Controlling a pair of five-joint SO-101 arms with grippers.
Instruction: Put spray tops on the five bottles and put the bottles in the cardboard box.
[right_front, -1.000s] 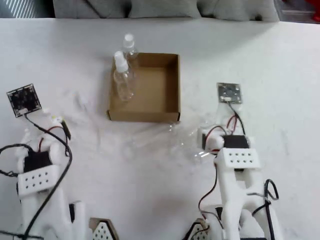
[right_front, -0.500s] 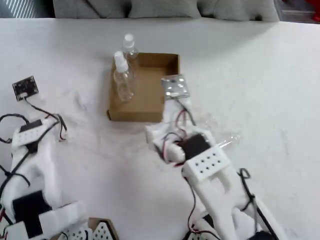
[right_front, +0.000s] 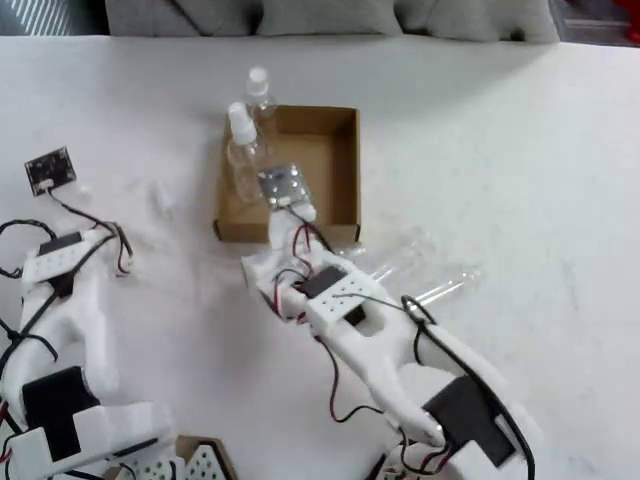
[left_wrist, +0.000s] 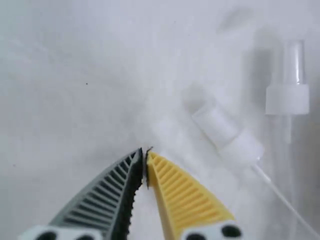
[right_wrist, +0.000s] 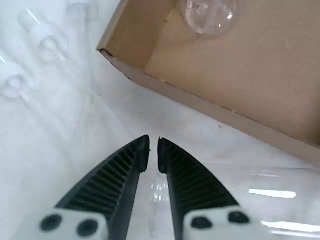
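White table (right_front: 520, 150) | left pincer (left_wrist: 145, 152) together, spray top (left_wrist: 227, 132) near | right pincer (right_wrist: 153, 145) together, by cardboard box (right_wrist: 260, 75)

Home-like rm: grey sofa cushions (right_front: 320, 18) behind white table (right_front: 520, 130).

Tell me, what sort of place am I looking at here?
Probably a small robotics lab or hobby workbench. Two small robot arms with loose wiring sit at a white table, and on it are a cardboard box and clear spray bottles.

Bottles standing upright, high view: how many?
2: nearer bottle in the cardboard box by its left wall; farther bottle at its far-left corner. The right arm may hide others.
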